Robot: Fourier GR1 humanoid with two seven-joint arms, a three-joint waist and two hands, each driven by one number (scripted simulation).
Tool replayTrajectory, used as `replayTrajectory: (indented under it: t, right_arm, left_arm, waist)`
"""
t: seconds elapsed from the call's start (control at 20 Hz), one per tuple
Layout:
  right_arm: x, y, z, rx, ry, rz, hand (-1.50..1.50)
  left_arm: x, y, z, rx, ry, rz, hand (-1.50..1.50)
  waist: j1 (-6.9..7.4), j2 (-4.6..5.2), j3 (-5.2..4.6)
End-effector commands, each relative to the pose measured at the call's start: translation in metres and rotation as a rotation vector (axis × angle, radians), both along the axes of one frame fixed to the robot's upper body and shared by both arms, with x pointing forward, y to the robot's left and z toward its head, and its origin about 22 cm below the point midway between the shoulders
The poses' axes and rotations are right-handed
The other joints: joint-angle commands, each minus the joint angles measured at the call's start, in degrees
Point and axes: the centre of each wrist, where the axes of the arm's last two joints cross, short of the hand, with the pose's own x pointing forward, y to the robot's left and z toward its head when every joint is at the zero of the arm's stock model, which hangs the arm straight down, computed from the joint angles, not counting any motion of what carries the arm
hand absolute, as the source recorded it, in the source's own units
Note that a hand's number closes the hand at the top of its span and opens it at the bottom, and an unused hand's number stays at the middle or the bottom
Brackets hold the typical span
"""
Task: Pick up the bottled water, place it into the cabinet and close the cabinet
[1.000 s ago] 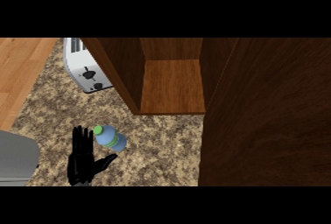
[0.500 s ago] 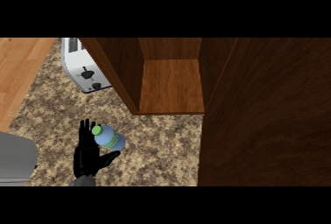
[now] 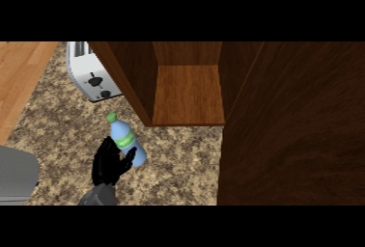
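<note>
Lifted nearer the cabinet [image 3: 187, 94], bottled water [image 3: 126, 141] in left hand [image 3: 109, 166]; toaster [image 3: 91, 72] behind.

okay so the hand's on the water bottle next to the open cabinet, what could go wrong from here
1. The left hand curls round only the lower part of the bottled water, which tilts with its green cap up-left; it may slip or swing when lifted.
2. The cabinet opening is narrow, so the bottle could clip its side wall on entry.
3. The open cabinet door stands beside the path and might be bumped.

Kitchen: toaster [image 3: 91, 72], granite counter [image 3: 178, 159]
</note>
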Motion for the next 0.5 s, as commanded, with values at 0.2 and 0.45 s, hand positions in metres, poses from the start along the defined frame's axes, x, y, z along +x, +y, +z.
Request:
replayTrajectory:
  t: [0.2,0.45]
  right_arm:
    - [-0.001,-0.021,0.001,-0.009,-0.004,0.000,-1.50]
    - [-0.003,0.002,-0.011,-0.011,0.007,0.004,-1.50]
  left_arm:
    - [-0.006,0.041,-0.002,0.007,-0.002,-0.186,1.50]
    - [-0.016,0.090,0.006,0.009,-0.034,-0.251,1.50]
  waist:
    - [-0.13,0.27,-0.59]
    - [0.13,0.18,-0.58]
